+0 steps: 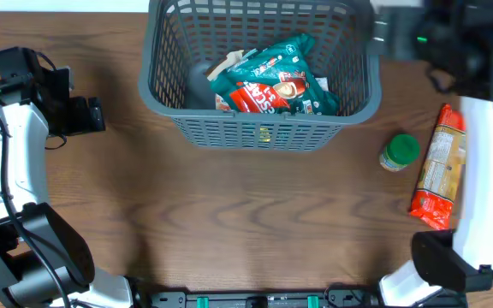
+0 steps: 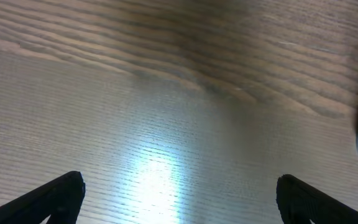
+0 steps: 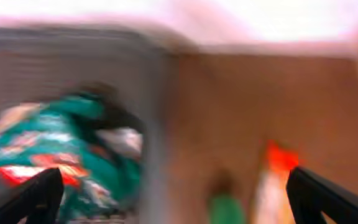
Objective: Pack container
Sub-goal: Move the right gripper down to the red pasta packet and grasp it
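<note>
The grey lattice container (image 1: 349, 101) stands at the back middle of the table and holds green and red snack packets (image 1: 272, 81). It shows blurred in the right wrist view (image 3: 157, 124) with the packets (image 3: 48, 149). A green-lidded jar (image 1: 399, 152) and a long red and orange packet (image 1: 441, 167) lie right of it; both show blurred in the right wrist view, the jar (image 3: 225, 205) and the packet (image 3: 275, 171). My right gripper (image 3: 173, 202) is open and empty, above the container's right rim. My left gripper (image 2: 179, 199) is open and empty over bare wood at the far left.
The wooden table (image 1: 229, 222) spreads in front of the container. The right arm's white forearm hangs next to the long packet. The left arm (image 1: 11, 162) runs along the left edge.
</note>
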Action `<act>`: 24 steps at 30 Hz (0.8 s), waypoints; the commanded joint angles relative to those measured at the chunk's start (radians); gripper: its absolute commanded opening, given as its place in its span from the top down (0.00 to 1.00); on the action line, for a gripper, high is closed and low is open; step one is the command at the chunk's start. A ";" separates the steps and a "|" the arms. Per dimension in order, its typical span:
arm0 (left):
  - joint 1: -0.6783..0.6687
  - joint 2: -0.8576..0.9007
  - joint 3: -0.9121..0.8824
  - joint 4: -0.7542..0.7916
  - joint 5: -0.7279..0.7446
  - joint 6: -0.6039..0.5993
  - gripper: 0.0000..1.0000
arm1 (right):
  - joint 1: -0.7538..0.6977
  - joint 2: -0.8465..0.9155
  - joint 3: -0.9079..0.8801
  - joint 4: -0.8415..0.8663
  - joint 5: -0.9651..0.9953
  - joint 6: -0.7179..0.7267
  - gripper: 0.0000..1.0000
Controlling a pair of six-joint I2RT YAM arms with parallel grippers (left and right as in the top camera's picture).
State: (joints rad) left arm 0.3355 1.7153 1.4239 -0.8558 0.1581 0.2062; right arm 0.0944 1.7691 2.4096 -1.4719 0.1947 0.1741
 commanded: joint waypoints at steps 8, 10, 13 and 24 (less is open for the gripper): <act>-0.002 0.003 0.005 0.000 0.015 0.005 0.02 | -0.418 -0.055 -0.045 -0.227 -0.110 0.162 0.01; -0.002 0.003 0.005 0.002 0.015 0.005 0.02 | -0.481 -0.082 -0.094 -0.227 -0.149 0.139 0.01; -0.002 0.003 0.005 0.002 0.015 0.005 0.01 | -0.559 -0.143 -0.222 -0.227 -0.149 0.136 0.01; -0.002 0.003 0.005 0.001 0.015 0.005 0.01 | -0.708 -0.173 -0.759 0.050 -0.184 -0.027 0.01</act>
State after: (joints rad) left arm 0.3355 1.7153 1.4239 -0.8539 0.1589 0.2062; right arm -0.6006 1.5791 1.7412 -1.4715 0.0544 0.2131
